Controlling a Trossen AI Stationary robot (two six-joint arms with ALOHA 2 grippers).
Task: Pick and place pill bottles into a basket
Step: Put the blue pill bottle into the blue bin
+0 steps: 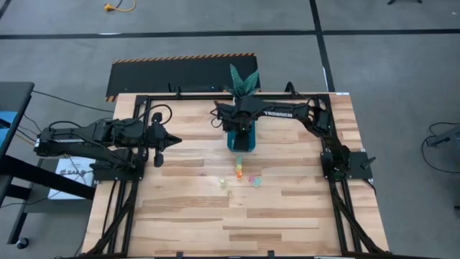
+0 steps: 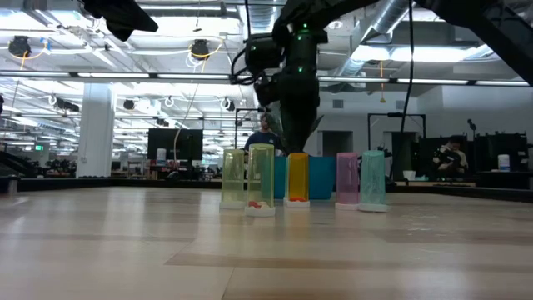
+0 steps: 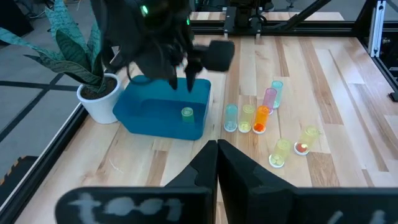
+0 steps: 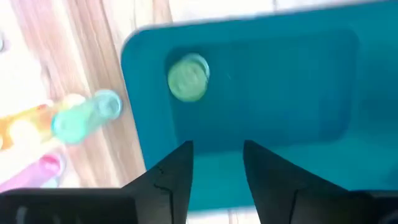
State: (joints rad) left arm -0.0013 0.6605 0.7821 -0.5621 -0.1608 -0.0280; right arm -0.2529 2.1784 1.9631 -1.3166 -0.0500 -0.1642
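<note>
The teal-blue basket (image 1: pixel 241 142) stands at the table's middle, toward the far side. One green pill bottle (image 4: pixel 188 78) stands inside it near a corner; it also shows in the left wrist view (image 3: pixel 187 113). Several more pill bottles (image 3: pixel 261 118) in teal, yellow, orange and pink stand on the table just on the near side of the basket, and show in a row in the low view (image 2: pixel 297 177). My right gripper (image 4: pixel 217 148) hovers above the basket's inside, pointing down, open and empty. My left gripper (image 3: pixel 216 149) waits shut at the table's left, above the table.
A white pot with a green plant (image 3: pixel 99 99) stands right behind the basket at the far edge. Black frame rails (image 1: pixel 136 180) run along the table's left, right and far sides. Bare wood (image 1: pixel 251 223) lies on the near half.
</note>
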